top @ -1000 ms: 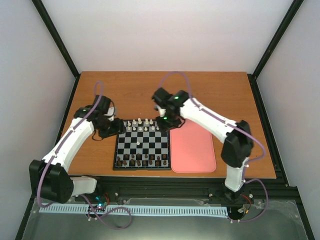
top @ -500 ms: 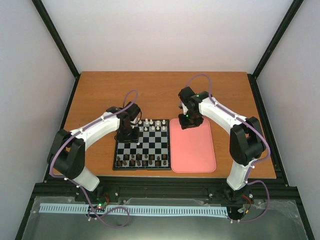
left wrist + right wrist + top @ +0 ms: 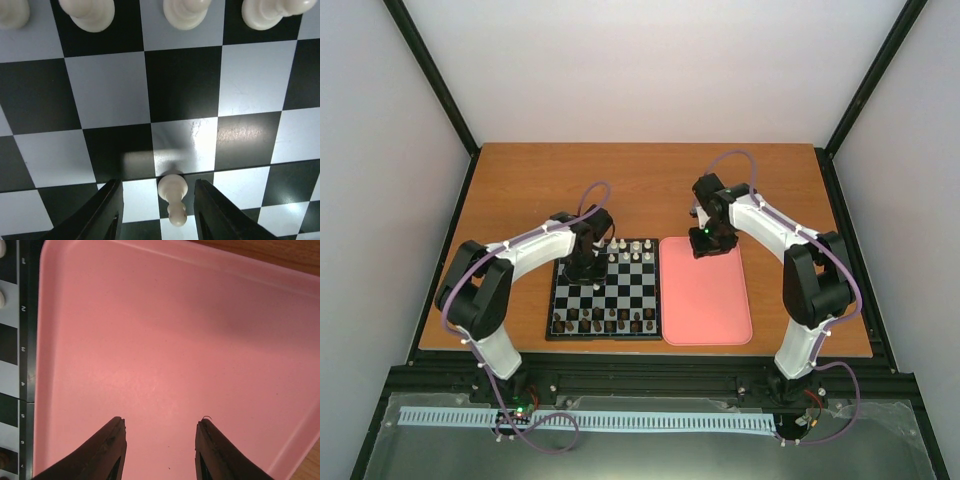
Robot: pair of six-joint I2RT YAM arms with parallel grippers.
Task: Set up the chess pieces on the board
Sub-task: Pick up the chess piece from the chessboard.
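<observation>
One cream pawn sits mid-board between the jaws of the left gripper. They stand apart on either side with gaps showing, so nothing is grasped. Beyond it, more cream pieces line the far edge of the board, and dark pieces fill the near rows. Setup looks well advanced, though the arm hides part of the far side. The right gripper hangs over the pink tray, jaws released and holding nothing.

Even, diffuse light from above. In my left wrist view a white glare patch lies on the board, with a soft shadow ahead of my left claw; the far chess pieces look slightly blurred, perhaps.
</observation>
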